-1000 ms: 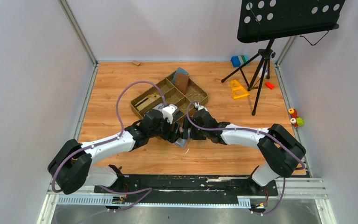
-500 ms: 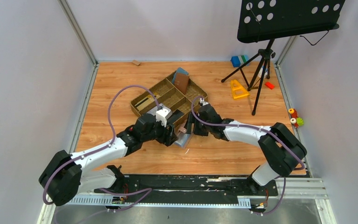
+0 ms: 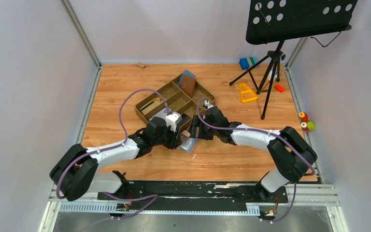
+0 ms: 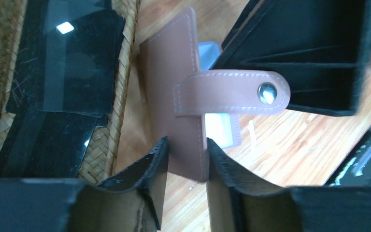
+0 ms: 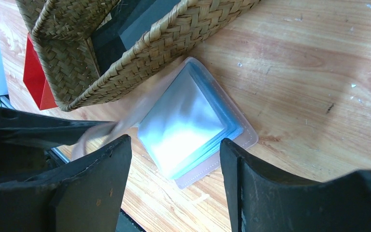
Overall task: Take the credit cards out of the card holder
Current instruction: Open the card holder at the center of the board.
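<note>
2 pincers: left pincer closing on card holder, right pincer wide.

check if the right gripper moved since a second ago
Yes, slightly. In the top view the right gripper has shifted away from the arm bases, toward the near corner of the woven tray.

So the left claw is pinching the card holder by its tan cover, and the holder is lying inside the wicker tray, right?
Not quite. The left claw is still closing on the card holder's tan cover, and the holder lies on the wooden table beside the wicker tray, outside its wall, not inside it. The right wrist view shows this.
</note>
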`<state>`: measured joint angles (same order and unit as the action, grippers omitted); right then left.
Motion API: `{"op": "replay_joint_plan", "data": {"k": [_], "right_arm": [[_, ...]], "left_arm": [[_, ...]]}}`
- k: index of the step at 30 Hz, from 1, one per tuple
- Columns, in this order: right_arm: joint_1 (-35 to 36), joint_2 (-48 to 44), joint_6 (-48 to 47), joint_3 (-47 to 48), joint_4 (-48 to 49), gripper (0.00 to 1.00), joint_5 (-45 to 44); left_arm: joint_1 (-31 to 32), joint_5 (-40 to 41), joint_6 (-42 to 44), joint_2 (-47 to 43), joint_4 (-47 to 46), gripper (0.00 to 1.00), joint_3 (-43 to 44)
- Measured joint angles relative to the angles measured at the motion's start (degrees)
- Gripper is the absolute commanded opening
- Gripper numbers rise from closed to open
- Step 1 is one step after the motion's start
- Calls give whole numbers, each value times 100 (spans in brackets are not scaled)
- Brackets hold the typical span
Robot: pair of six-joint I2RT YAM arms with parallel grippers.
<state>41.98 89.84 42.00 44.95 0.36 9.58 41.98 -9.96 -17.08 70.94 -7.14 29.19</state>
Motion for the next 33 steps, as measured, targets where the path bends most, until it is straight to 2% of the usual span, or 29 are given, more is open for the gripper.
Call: {"op": "replay_joint_plan", "data": {"k": [3, 4, 10, 11, 12, 15, 21, 28, 30, 33], "right_arm": [[0, -33, -4, -2, -48, 67, -20], [0, -81, -7, -13, -68, 67, -50], [-2, -809, -2, -470, -92, 71, -214], [-2, -988, 15, -621, -85, 74, -249], [-9, -1139, 33, -756, -90, 81, -271], [-44, -1488, 166, -1152, -52, 84, -302], [-131, -1727, 551, -1790, 186, 80, -251], [-131, -1646, 1088, -2114, 678, 70, -199], [-131, -1552, 1224, -2133, 802, 69, -197], [-133, -1388, 1414, -2135, 1043, 67, -164]], "left_arm": [[0, 9, -35, 444, -20, 3, 94], [-2, 15, -22, 590, -22, 0, 166], [-2, 125, -98, 813, -48, 0, 363], [-2, 127, -109, 813, -48, 0, 363], [-2, 129, -122, 813, -50, 0, 363], [-4, 122, -195, 802, -52, 0, 361], [-37, -361, -356, 719, -238, 0, 229], [-37, -1005, -581, 719, -474, 0, 144], [-37, -1027, -590, 719, -470, 5, 129], [-37, -911, -586, 741, -404, 21, 127]]}}
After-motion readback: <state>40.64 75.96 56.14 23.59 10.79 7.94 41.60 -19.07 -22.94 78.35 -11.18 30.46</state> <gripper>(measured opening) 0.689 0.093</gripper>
